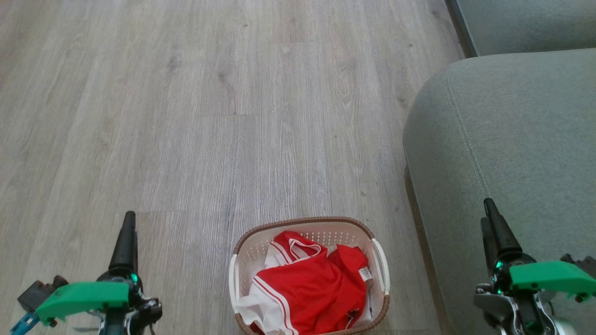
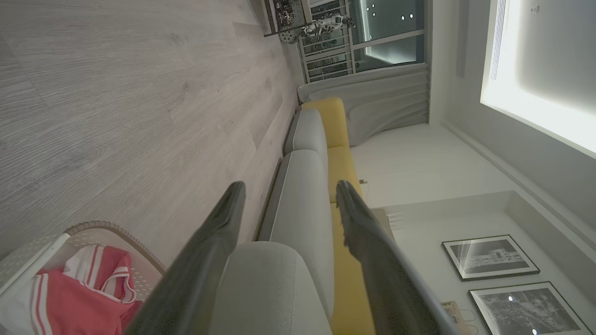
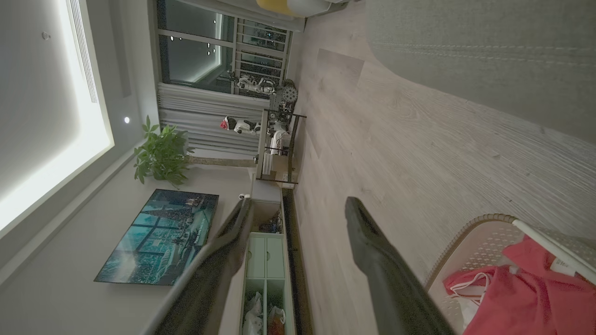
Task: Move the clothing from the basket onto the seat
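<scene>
The basket (image 1: 303,219) stands on the floor at the bottom middle of the head view, cream with a brown rim. The clothing (image 1: 312,288), red with white stripes, lies crumpled inside it. The grey-green seat (image 1: 512,139) rises just right of the basket. My left gripper (image 1: 129,218) hangs open over the floor left of the basket, and my right gripper (image 1: 487,209) stands open over the seat's front part. The left wrist view shows the gripper (image 2: 288,190) empty, with the basket (image 2: 116,231) and clothing (image 2: 79,298) at lower left. In the right wrist view the gripper (image 3: 299,204) is empty too, beside the basket (image 3: 484,222) and clothing (image 3: 526,298).
Pale wood floor (image 1: 209,116) stretches ahead and left of the basket. A second sofa cushion (image 1: 526,23) lies beyond the seat. Across the room are a TV (image 3: 163,237), a low cabinet (image 3: 265,270), a plant (image 3: 160,153) and a shelf rack (image 3: 279,144).
</scene>
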### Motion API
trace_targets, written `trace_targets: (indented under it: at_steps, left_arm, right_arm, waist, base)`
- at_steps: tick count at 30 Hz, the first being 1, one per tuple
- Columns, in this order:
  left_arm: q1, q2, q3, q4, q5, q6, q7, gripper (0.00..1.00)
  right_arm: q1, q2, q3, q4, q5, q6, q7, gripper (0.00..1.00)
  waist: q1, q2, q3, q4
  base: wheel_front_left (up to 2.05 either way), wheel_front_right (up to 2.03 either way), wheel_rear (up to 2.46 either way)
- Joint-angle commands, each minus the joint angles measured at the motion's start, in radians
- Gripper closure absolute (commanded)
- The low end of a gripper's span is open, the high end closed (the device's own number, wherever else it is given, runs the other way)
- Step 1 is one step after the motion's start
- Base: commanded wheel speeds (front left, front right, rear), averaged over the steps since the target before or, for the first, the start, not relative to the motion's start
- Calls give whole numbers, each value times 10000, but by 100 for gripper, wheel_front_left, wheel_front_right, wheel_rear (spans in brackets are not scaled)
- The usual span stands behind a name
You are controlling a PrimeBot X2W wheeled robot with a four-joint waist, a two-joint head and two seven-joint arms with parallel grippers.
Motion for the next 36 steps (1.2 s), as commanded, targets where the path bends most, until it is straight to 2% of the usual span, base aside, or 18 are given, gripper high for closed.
trace_targets:
  at_steps: [1,15,36]
  left_arm:
    - [-519,98,6,-452,329,-30,-100,0]
    - [-487,168,-189,-962,2369,-38,-479,0]
    - [-423,311,-605,-1581,6111,-30,-1094,0]
  right_arm:
    - [-439,-231,90,-495,-312,0,-163,0]
    - [-457,-332,430,-1022,-2084,-1,-546,0]
    - [-420,-694,933,-1558,-5892,-1,-1166,0]
  waist:
    - [0,0,0,-5]
    - [0,0,5,-54]
    - [0,0,-2,-109]
  base:
    - [0,0,0]
    - [0,0,0]
    - [0,0,0]
